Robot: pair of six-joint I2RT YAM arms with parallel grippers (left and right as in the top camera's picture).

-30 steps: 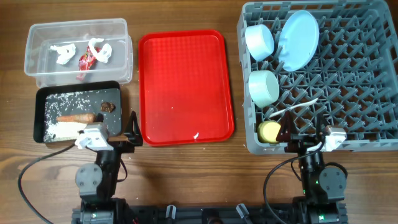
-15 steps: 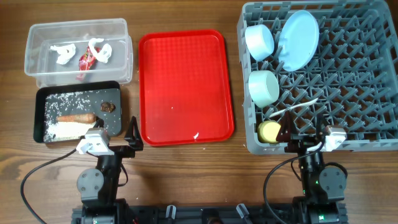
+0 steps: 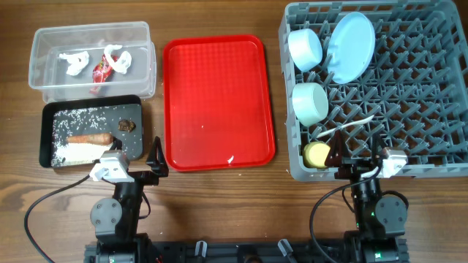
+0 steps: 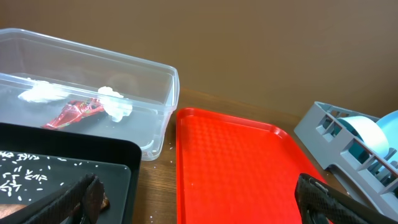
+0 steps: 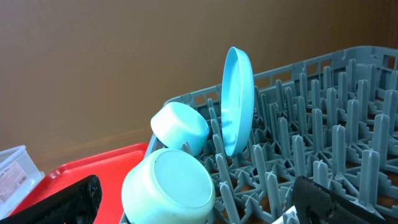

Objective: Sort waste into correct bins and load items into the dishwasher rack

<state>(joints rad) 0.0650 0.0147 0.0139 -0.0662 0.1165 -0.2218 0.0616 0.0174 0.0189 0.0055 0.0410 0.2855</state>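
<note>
The red tray (image 3: 218,102) lies bare in the middle. The clear bin (image 3: 139,44) holds a red wrapper (image 3: 101,71) and white tissues (image 3: 73,62). The black tray (image 3: 91,109) holds a carrot piece (image 3: 89,138) and scattered rice. The grey rack (image 3: 409,88) holds two pale cups (image 3: 305,48) (image 3: 310,103), a blue plate (image 3: 351,47), a white utensil (image 3: 351,126) and a yellow item (image 3: 316,154). My left gripper (image 3: 156,155) (image 4: 199,205) is open and empty between the black tray and the red tray. My right gripper (image 3: 358,162) (image 5: 193,208) is open and empty at the rack's front edge.
Wooden table all round. In the left wrist view the clear bin (image 4: 155,106) and the red tray (image 4: 236,168) lie ahead. In the right wrist view the upright plate (image 5: 238,99) and a cup (image 5: 168,186) stand close ahead.
My left arm drew back slightly toward the table's front edge, then stopped. The right arm and all objects have not moved.
</note>
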